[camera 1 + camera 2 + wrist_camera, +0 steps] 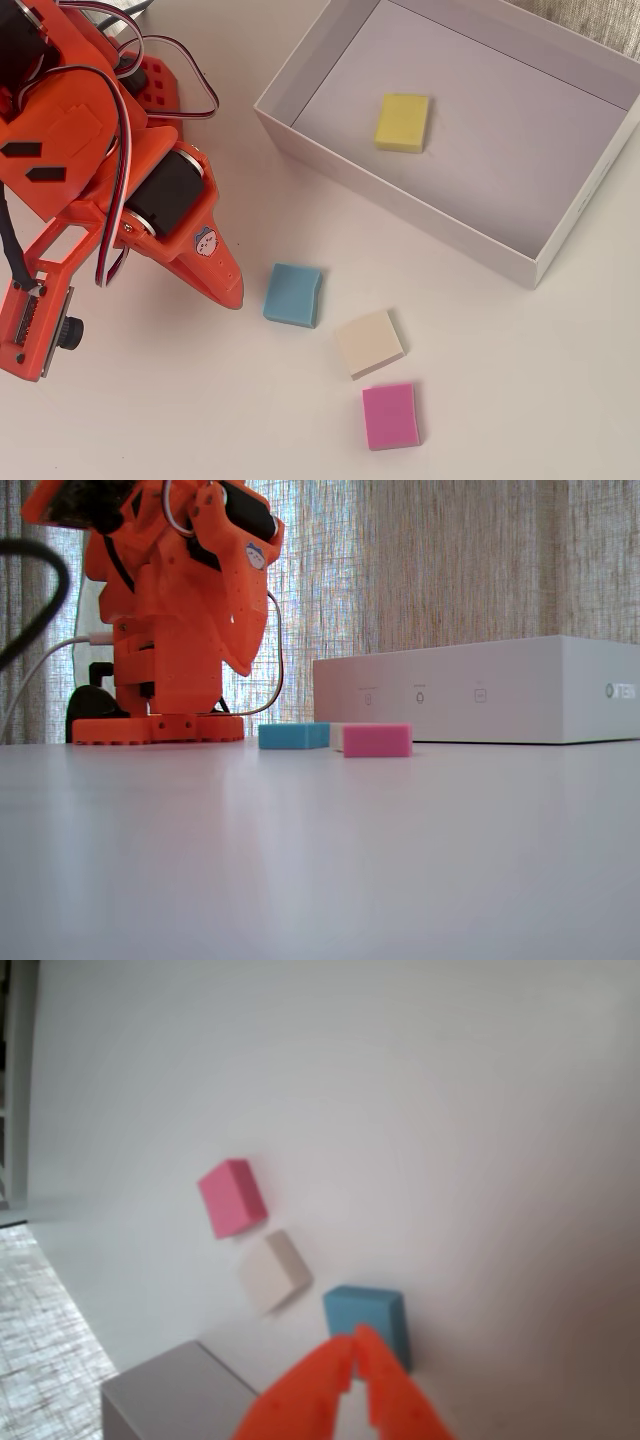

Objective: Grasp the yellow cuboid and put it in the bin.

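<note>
A plain white table [520,400] bears a shallow white box [400,195], plus small blue [293,295], cream [369,343] and pink [390,416] blocks.

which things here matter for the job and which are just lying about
Part of the job:
- yellow cuboid, already lying in the bin
- bin
- hand, shut and empty

Just lying about, on the table outside the bin:
- blue block
- cream block
- pink block

Backlit woven curtain [450,570] (daylight glowing through) behind white table [320,860].
</note>
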